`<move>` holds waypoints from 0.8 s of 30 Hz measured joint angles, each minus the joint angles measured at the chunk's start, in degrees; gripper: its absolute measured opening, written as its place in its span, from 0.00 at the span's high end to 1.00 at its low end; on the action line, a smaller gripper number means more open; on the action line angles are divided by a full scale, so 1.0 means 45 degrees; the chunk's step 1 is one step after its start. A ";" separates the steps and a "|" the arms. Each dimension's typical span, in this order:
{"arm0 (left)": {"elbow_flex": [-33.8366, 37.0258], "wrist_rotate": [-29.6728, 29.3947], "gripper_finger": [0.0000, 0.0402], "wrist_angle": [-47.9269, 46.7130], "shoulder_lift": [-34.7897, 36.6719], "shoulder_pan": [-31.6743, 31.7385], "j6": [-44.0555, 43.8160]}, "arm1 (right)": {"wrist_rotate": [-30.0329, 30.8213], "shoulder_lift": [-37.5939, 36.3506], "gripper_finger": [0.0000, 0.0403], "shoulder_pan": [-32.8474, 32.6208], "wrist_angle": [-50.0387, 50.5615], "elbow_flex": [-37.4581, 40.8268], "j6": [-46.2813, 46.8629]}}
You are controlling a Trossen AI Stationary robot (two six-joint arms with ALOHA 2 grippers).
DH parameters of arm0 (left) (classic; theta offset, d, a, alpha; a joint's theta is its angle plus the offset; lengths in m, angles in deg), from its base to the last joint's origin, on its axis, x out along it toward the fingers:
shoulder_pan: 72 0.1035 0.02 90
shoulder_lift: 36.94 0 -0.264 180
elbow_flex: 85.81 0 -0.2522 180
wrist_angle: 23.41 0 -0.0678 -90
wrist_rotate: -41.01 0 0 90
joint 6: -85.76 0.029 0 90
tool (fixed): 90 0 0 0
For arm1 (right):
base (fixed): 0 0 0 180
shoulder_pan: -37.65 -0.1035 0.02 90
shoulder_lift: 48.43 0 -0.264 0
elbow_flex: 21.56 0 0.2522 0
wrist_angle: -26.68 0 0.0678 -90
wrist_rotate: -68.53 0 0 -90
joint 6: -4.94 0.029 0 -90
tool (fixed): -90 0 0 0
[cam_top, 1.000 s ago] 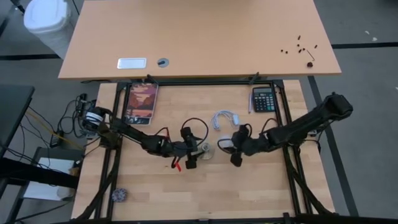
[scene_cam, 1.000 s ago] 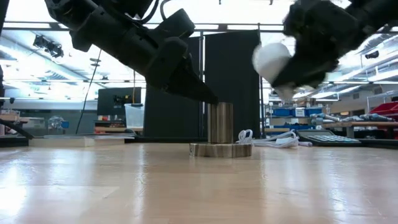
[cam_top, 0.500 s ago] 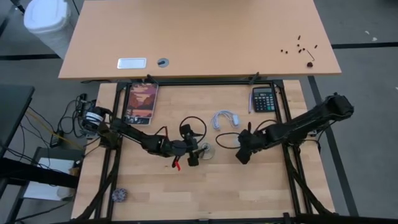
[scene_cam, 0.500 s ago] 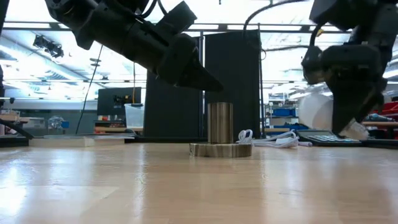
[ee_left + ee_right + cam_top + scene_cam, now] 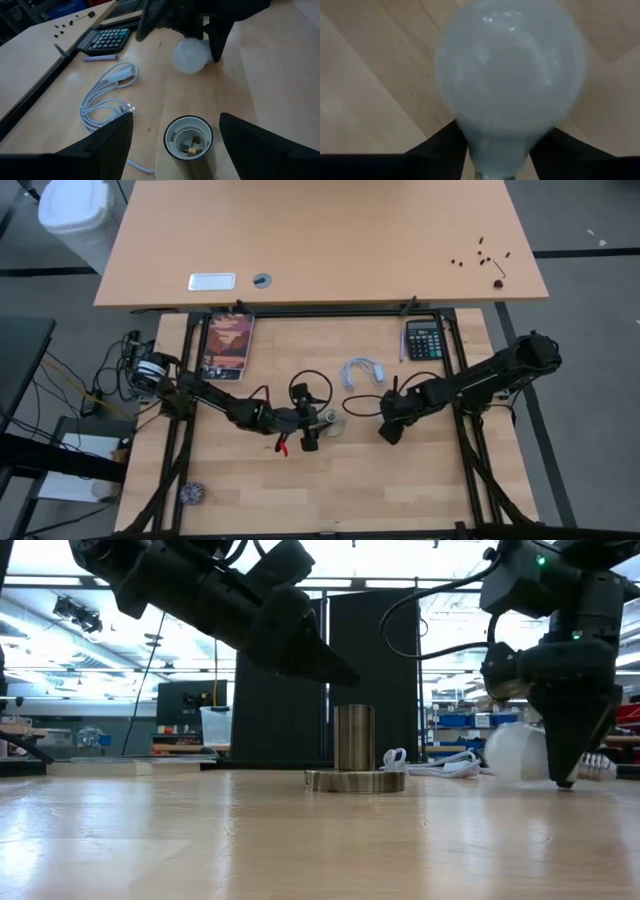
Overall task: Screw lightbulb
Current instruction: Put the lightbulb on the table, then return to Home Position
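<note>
My right gripper (image 5: pixel 566 778) points steeply down, tips at the table, fingers opening around the lightbulb (image 5: pixel 509 82) lying low beside the socket (image 5: pixel 188 138). My left gripper (image 5: pixel 175 131) hovers above that socket, jaws spread wide.

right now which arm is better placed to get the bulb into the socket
The right. Its gripper is opening around the lightbulb, low beside the socket. The left gripper is open around the socket, so it looks better suited to steadying it.
</note>
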 joint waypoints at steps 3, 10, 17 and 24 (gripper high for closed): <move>0.0000 0.0001 0.25 0.0035 0.0000 -0.0038 0.0003 | 0.0196 -0.0356 0.43 -0.0019 0.0143 0.0018 -0.0195; -0.0351 -0.0295 0.24 -0.0166 0.0005 -0.0167 0.0024 | 0.0842 -0.1184 0.25 -0.0204 0.0347 0.0018 -0.0329; -0.0928 -0.0301 0.24 -0.1400 0.0935 -0.0671 -0.0199 | 0.1918 -0.2992 0.20 -0.0876 0.0970 0.0018 -0.0018; -0.0926 -0.0045 0.24 -0.3473 0.4021 -0.1487 0.1256 | 0.6943 -0.5555 0.22 -0.3652 0.0631 0.0048 -0.1104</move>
